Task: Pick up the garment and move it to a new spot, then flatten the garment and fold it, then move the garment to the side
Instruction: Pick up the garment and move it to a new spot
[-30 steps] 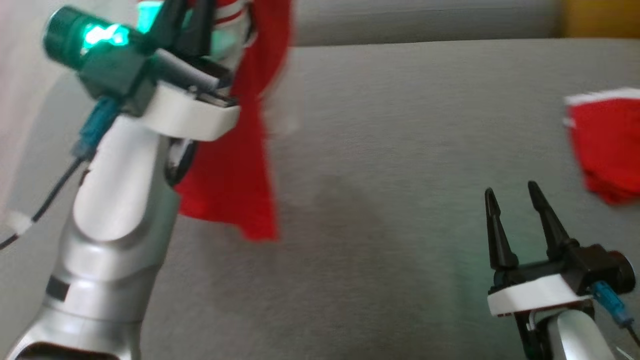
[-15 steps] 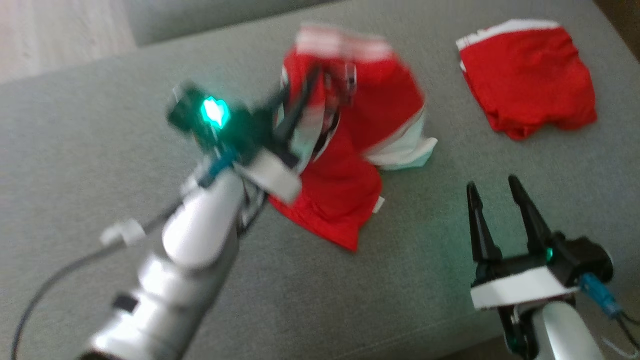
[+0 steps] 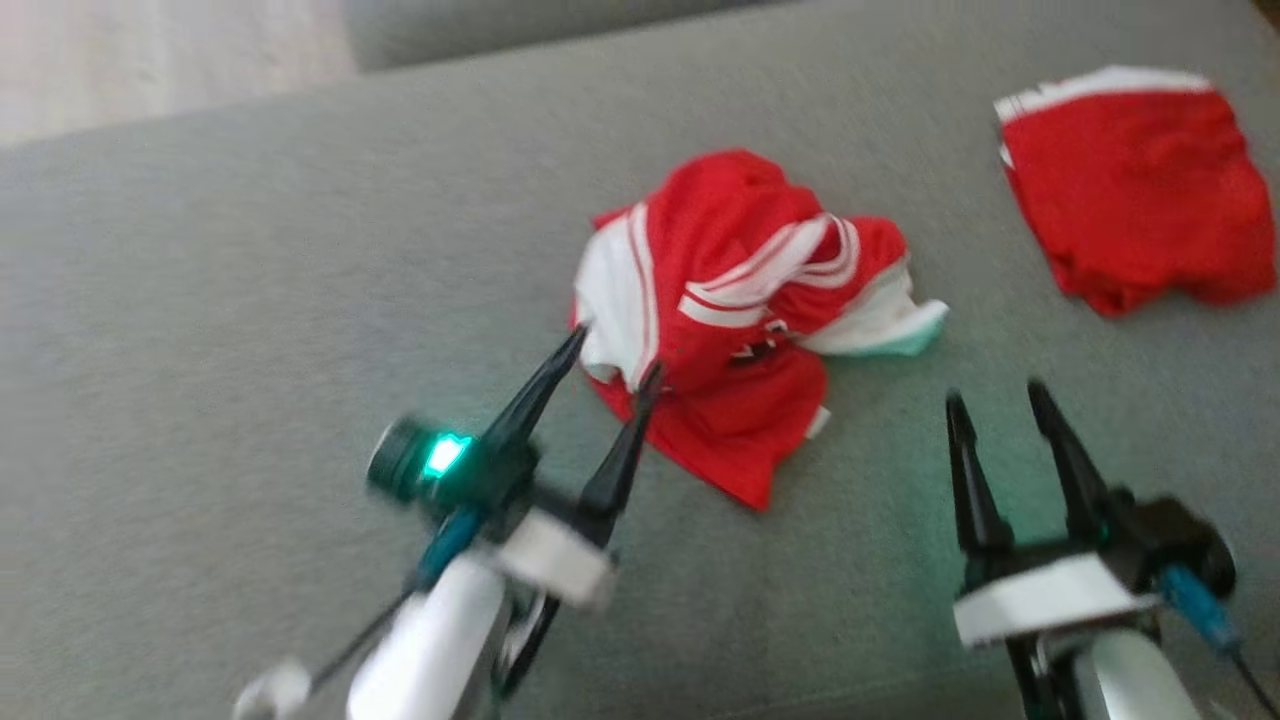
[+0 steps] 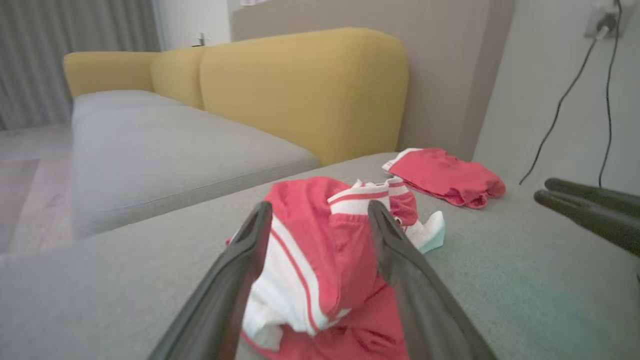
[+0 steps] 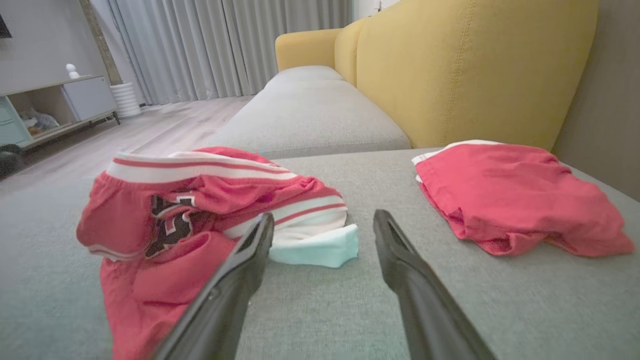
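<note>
Red garment (image 3: 735, 310), white stripes

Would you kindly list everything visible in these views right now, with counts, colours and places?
crumpled garment: one, red with white stripes, middle of the grey cushion
folded garment: one, red with a white band, far right of the same cushion
seat cushion: one, grey, beneath both garments
sofa backrest: one, yellow, behind the cushions
curtains: grey, across the room
cabinet: one, pale, beside the curtains
cables: two, dark, hanging down the wall
floor: pale wood, beyond the cushion's far-left edge
left gripper: one, dark fingers, open, at the crumpled garment's near-left edge
right gripper: one, dark fingers, open, over bare cushion right of the crumpled garment
</note>
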Robot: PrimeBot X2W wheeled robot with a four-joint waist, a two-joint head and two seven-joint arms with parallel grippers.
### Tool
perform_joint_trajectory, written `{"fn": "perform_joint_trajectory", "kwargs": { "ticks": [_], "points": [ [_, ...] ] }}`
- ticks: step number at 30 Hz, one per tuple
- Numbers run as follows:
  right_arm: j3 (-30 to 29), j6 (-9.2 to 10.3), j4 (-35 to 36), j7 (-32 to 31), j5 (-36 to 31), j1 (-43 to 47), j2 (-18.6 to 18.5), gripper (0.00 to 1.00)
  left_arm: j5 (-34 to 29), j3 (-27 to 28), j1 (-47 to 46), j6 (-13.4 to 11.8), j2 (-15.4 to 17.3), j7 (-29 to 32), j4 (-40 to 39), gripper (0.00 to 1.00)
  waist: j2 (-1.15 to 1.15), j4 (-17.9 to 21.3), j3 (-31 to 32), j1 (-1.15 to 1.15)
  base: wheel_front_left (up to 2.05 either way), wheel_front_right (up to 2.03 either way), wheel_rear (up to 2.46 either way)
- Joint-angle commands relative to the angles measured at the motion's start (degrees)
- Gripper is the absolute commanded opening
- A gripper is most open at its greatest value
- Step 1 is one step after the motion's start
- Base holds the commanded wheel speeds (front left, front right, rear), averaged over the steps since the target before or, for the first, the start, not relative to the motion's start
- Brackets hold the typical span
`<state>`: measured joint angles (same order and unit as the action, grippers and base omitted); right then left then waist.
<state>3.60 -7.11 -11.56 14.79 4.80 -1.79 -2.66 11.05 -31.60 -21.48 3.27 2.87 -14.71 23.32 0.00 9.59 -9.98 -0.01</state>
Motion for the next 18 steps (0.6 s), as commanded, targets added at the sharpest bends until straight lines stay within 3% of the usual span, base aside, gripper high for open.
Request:
{"fn": "perform_joint_trajectory", "kwargs": {
  "ticks": [1, 9, 18],
  "points": [
    [0.8, -0.37, 1.3, 0.2, -0.4, 0.8, -0.2, 1.00, 0.6, 3.4, 2.3, -0.9, 0.0, -0.3, -3.2, 1.00, 0.00, -4.6, 5.0, 0.01, 0.00, 0.00, 0.00],
    [-1.4, -0.37, 2.2, 0.2, 0.9, 6.7, -0.2, 1.00, -2.2, 14.5, 17.9, -3.9, 0.0, -0.3, -14.9, 1.00, 0.00, -11.9, 11.0, 0.01, 0.00, 0.00, 0.00],
    [-2.0, -0.37, 3.6, 0.2, 2.4, 9.9, -0.2, 1.00, -4.7, 19.2, 24.9, -4.4, 0.0, -0.3, -18.7, 1.00, 0.00, -15.4, 13.1, 0.01, 0.00, 0.00, 0.00]
  ]
}}
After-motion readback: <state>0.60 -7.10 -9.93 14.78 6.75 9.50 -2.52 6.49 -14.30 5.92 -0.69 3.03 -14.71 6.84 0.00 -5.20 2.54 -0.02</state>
